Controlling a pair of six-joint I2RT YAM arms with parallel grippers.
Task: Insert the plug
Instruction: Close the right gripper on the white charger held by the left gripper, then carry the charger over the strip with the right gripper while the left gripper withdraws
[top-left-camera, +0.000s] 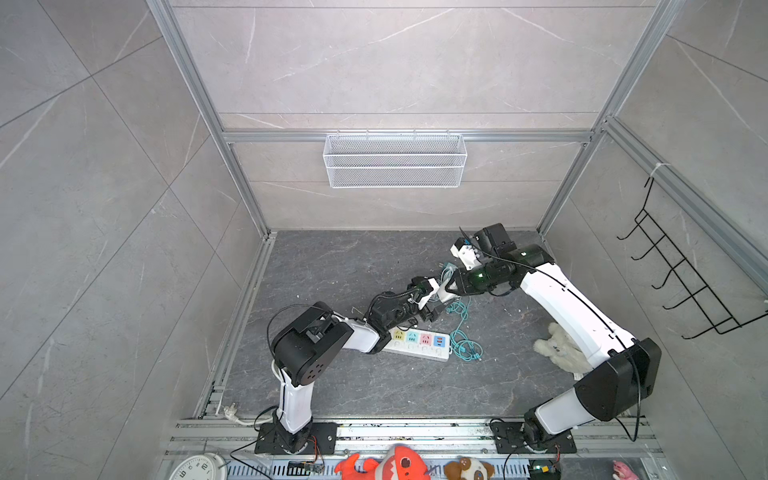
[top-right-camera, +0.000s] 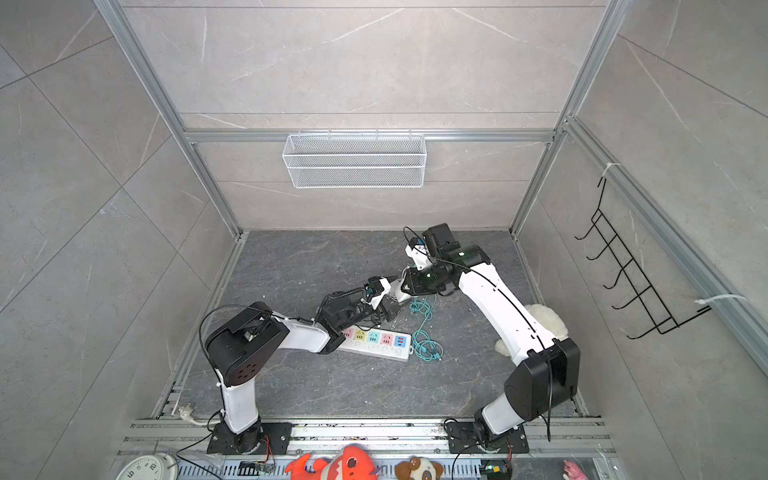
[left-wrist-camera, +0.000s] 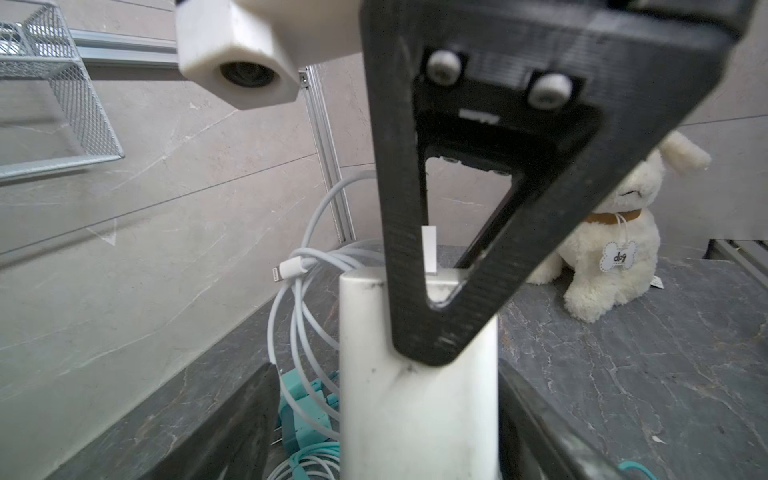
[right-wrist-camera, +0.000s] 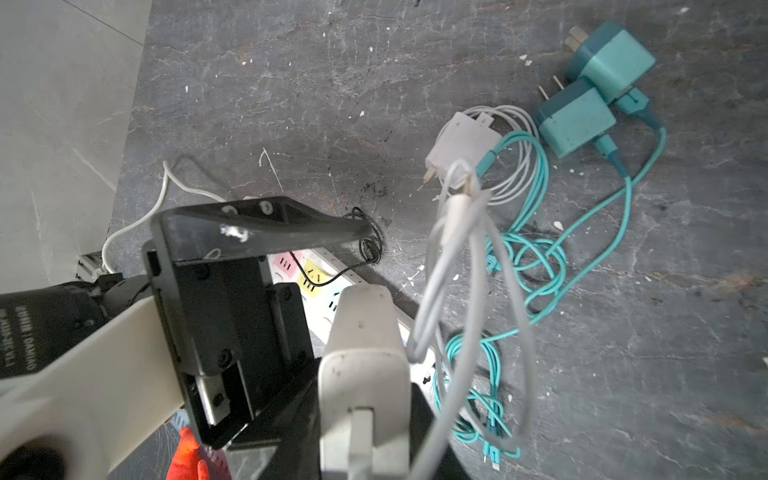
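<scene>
Handover (my guess) | your right pincer (right-wrist-camera: 365, 432) is clamping the plug (left-wrist-camera: 415, 407), holding it aloft | your left pincer (left-wrist-camera: 388, 440) is gaping around it, gripping nothing | strip (top-left-camera: 419, 345) is lying nearby.

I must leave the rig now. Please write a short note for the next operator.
Left gripper: open, its jaws on either side of the white charger.
Right gripper: shut on the charger, held above the floor.
Power strip: flat on the floor, partly under the left arm; visible sockets free.
Done: charger picked up. Left: push it into a socket.
</scene>
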